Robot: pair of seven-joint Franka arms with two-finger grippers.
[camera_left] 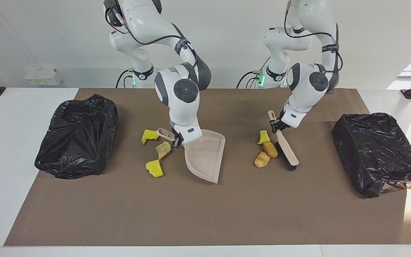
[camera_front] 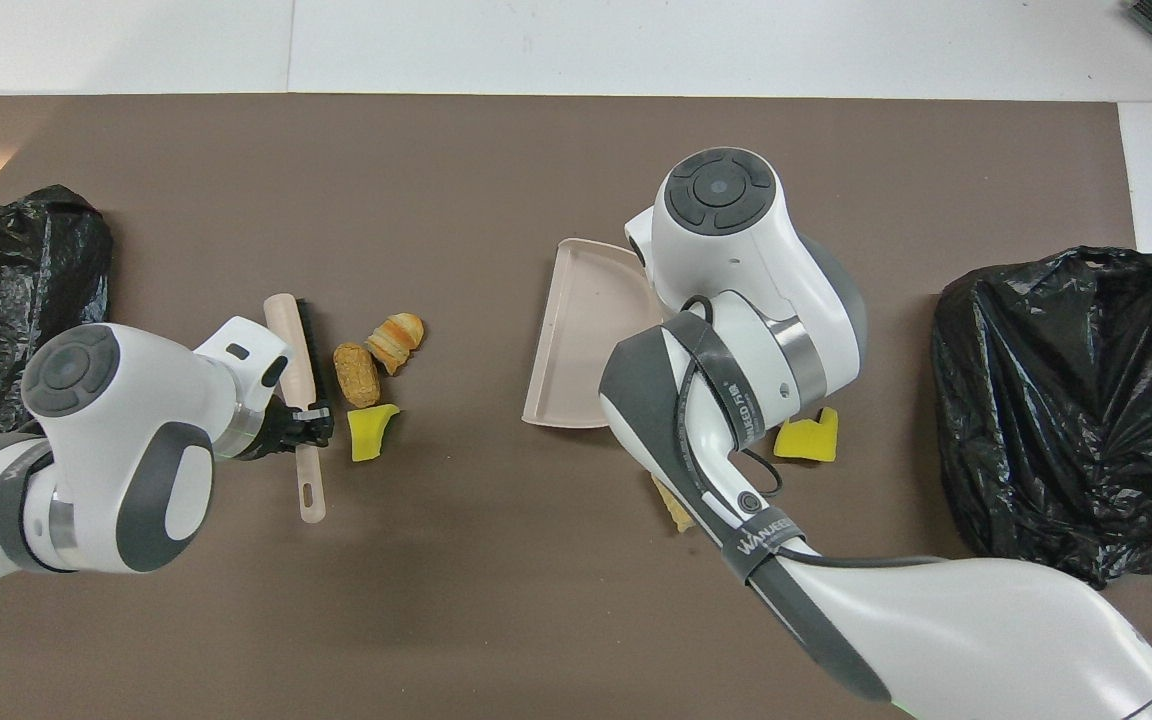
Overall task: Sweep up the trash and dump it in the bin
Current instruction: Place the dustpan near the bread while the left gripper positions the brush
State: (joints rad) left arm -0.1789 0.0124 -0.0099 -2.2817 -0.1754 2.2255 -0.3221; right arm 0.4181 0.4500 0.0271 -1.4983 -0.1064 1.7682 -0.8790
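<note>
My right gripper (camera_left: 177, 140) is shut on the handle of the beige dustpan (camera_left: 205, 155), which is held up over the brown mat with its mouth toward the left arm's end. Three pieces of trash lie by the handle: a yellow chunk (camera_left: 149, 136), a tan lump (camera_left: 163, 150) and another yellow chunk (camera_left: 154, 168). My left gripper (camera_left: 276, 125) is shut on the handle of the brush (camera_left: 287, 151), whose black bristles touch the mat. Beside the brush, toward the dustpan, lie a yellow chunk (camera_left: 263, 137), a brown bread piece (camera_left: 270, 149) and a croissant-like piece (camera_left: 262, 159).
A bin lined with a black bag (camera_left: 79, 135) stands at the right arm's end of the table. A second black-bagged bin (camera_left: 376, 151) stands at the left arm's end. The brown mat (camera_left: 205, 214) covers the table between them.
</note>
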